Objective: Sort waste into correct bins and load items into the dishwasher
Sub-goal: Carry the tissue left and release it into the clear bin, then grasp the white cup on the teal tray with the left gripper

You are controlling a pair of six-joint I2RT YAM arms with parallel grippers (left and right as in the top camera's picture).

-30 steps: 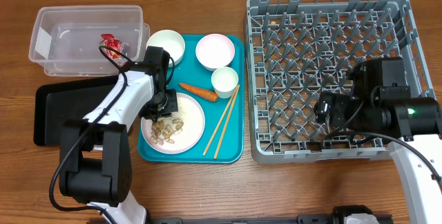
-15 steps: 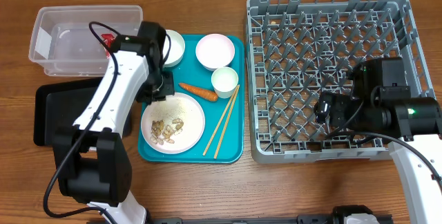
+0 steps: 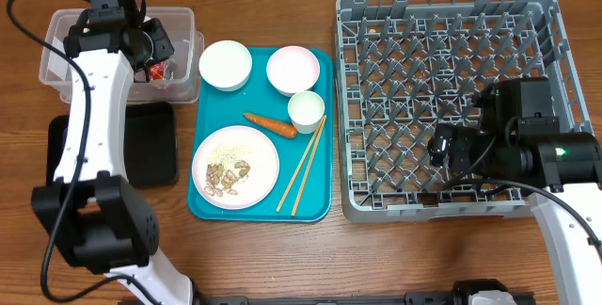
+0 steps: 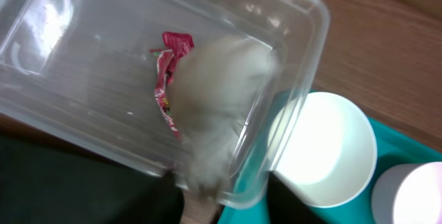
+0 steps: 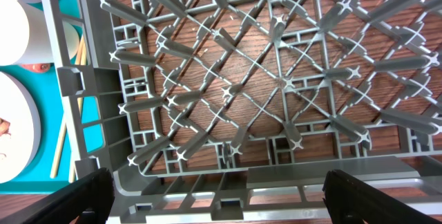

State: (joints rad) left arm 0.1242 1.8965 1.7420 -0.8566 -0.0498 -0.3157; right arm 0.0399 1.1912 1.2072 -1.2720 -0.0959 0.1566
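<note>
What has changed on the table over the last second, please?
The left gripper swung from above the round white plate to the far left, over the clear rectangular plastic tub. The crumpled red-and-silver foil wrapper stayed inside it; the right gripper stayed put.

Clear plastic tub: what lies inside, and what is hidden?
A red-and-silver foil wrapper lies in the clear tub. In the left wrist view a pale blur covers part of it; whatever sits beneath cannot be seen.
</note>
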